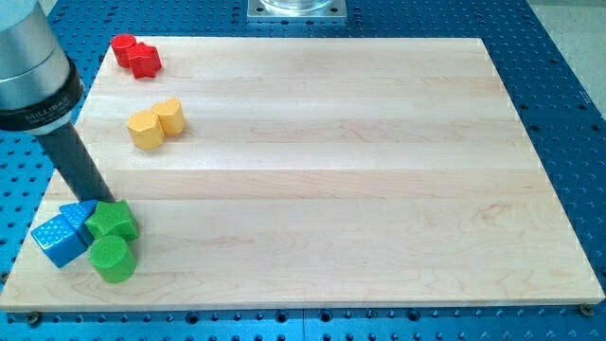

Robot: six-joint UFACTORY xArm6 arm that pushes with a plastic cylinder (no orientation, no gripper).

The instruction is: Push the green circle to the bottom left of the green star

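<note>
Green circle [113,259] below green star [113,221], my tip [107,202] behind blue blocks [62,231]

A pale wooden worktop [360,161] fills nearly the whole scene, made of long planks joined side by side, their grain and seams running from the view's left to the view's right. Its surface is clean and matt, evenly lit, with only soft shadows. Around it on every side shows a blue metal base plate [559,71], drilled with a regular grid of small holes. At the view's top, just beyond the worktop's far edge, sits a square grey metal mounting plate [297,9], partly cut off by the frame. Small screw heads mark the worktop's near edge at the view's bottom.
</note>
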